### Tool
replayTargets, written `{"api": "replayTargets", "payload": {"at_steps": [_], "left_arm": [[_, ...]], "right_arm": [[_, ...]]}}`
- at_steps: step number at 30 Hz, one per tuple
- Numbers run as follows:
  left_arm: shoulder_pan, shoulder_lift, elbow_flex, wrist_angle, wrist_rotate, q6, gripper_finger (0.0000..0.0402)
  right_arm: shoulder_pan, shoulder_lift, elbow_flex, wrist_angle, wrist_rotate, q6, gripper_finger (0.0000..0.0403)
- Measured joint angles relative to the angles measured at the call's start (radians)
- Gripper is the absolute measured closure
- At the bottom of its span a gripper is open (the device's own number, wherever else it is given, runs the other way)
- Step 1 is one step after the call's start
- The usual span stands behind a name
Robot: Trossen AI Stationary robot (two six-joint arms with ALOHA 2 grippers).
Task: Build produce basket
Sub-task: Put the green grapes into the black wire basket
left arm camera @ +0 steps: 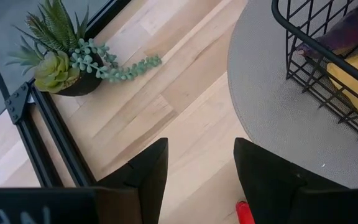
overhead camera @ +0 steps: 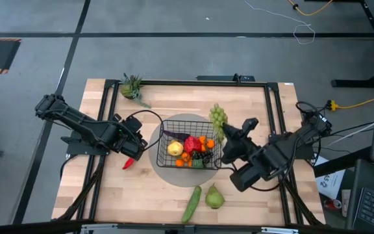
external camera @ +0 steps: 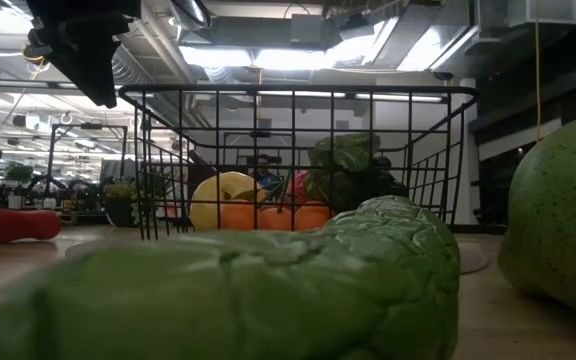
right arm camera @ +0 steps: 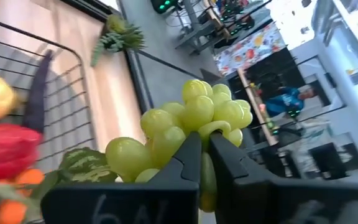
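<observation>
The right hand (overhead camera: 224,135) is clenched on the stem of a bunch of pale green plastic grapes (overhead camera: 218,117), holding it up in the air just at the right-hand rim of the black wire-mesh basket (overhead camera: 164,127). In the right wrist view the two dark fingers (right arm camera: 188,155) pinch together under the grapes (right arm camera: 194,121), with the bunch standing above them and the basket's wire wall beside and below.

Inside the basket, beside that hand, lie a round yellow fruit (overhead camera: 174,148), a red pepper (overhead camera: 192,143), several small oranges (overhead camera: 205,142) and a cluster of dark grapes (overhead camera: 202,156). The basket rests on a round grey mat (overhead camera: 166,171) on the pale wooden tabletop (overhead camera: 109,188).

The left hand (overhead camera: 137,147) hangs released, its fingers (left arm camera: 263,171) spread apart, just off the opposite side of the basket over bare wood at the mat's edge. A second red pepper (overhead camera: 128,162) lies on the tabletop directly under and beside this hand. Beyond it, near the far corner, sits a small potted succulent (overhead camera: 132,86).

Nearer the front edge, well away from both hands, a long green cucumber (overhead camera: 191,203) and a green pear (overhead camera: 214,197) lie side by side.
</observation>
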Motion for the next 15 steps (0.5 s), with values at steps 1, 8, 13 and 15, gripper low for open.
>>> {"api": "replayTargets", "payload": {"at_steps": [1,8,13,15], "left_arm": [[0.0,0.0,0.0,0.0,-0.001,0.0,0.0223],[0.0,0.0,0.0,0.001,-0.022,0.001,0.0223],[0.0,0.0,0.0,0.001,-0.023,0.001,0.0223],[0.0,0.0,0.0,0.002,-0.023,0.001,0.0223]], "right_arm": [[-0.011,0.0,0.019,0.0,0.004,-0.036,0.0399],[-0.074,0.0,0.205,0.005,-0.094,-0.332,0.0396],[-0.103,-0.001,0.329,0.029,-0.295,-0.593,0.0395],[-0.12,-0.001,0.376,0.059,-0.429,-0.67,0.0397]]}}
